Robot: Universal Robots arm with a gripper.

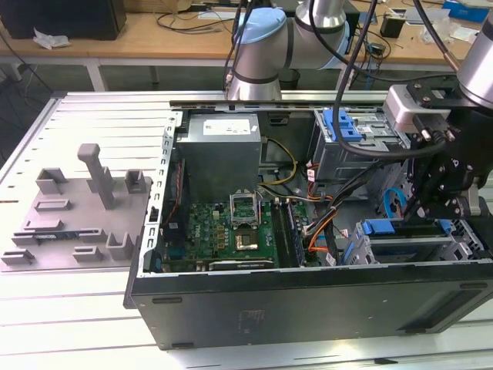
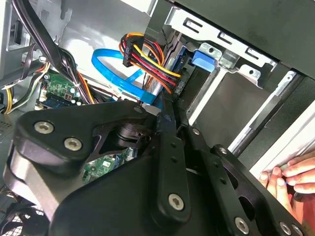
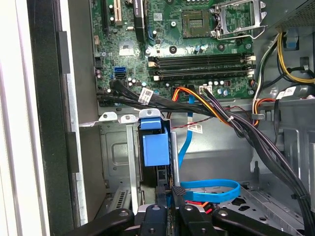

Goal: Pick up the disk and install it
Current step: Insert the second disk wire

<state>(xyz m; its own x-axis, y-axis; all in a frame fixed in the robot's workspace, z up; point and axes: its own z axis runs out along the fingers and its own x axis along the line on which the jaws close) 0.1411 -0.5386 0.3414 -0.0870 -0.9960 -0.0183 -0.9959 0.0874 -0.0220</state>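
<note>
Black steel tower case (image 1: 308,304) lies on its side with the panel off, on a ribbed aluminium table (image 1: 69,316). Inside are a green circuit board (image 1: 223,231) with a bare square socket, and a boxy grey sheet-metal power supply (image 1: 223,150) past it. The matte black, bolted linkage gripper (image 1: 433,210) hangs low over the perforated drive cage (image 1: 462,239) at the corner of the case on the exterior view's right. The disk (image 1: 404,245), a flat silver drive in a glossy blue plastic carrier, sits in that cage between bare metal rails. In the first wrist view its square blue tab (image 3: 155,147) stands edge-on just beyond the gripper (image 3: 176,195). Whether the tool is apart or clamped on the carrier, I cannot tell. A flat, shiny light-blue data cable (image 3: 209,189) loops beside the slot, and braided red, yellow and black wires (image 2: 147,59) run past it. A person's hand (image 2: 288,179) rests on the pale table. A moulded grey plastic fixture (image 1: 77,208) lies on the table, right beside the case.
</note>
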